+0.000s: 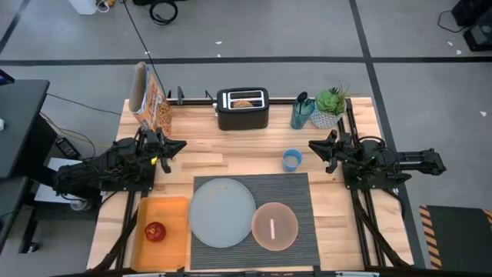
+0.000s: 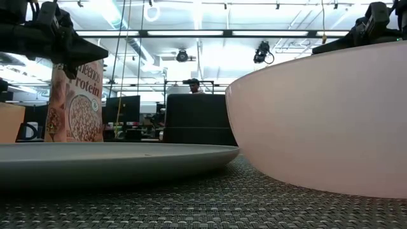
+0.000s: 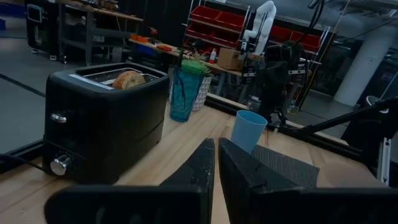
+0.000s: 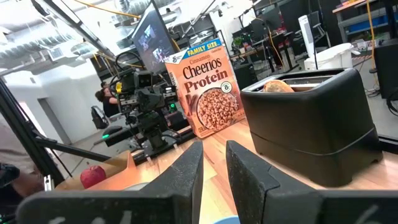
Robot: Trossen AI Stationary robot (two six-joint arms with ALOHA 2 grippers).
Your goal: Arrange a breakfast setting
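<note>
A dark ribbed mat (image 1: 296,192) lies at the table's near middle. On it rest a pale blue-grey plate (image 1: 222,212) and, to its right, a pink bowl (image 1: 274,226) with a slim pale thing inside. A red apple (image 1: 155,231) sits on the orange tray (image 1: 173,211) left of the mat. A bagel (image 1: 244,102) stands in the black toaster (image 1: 243,115) at the far middle. My left gripper (image 1: 175,146) hovers shut at the left side, pointing level toward the table's middle. My right gripper (image 1: 315,146) hovers at the right, slightly open with nothing between its fingers (image 4: 213,146).
A cereal box (image 1: 150,98) stands at the far left. A small blue cup (image 1: 291,159) sits just beyond the mat. A teal glass (image 1: 300,111) and a potted plant (image 1: 329,108) stand at the far right. Bare wood lies between toaster and mat.
</note>
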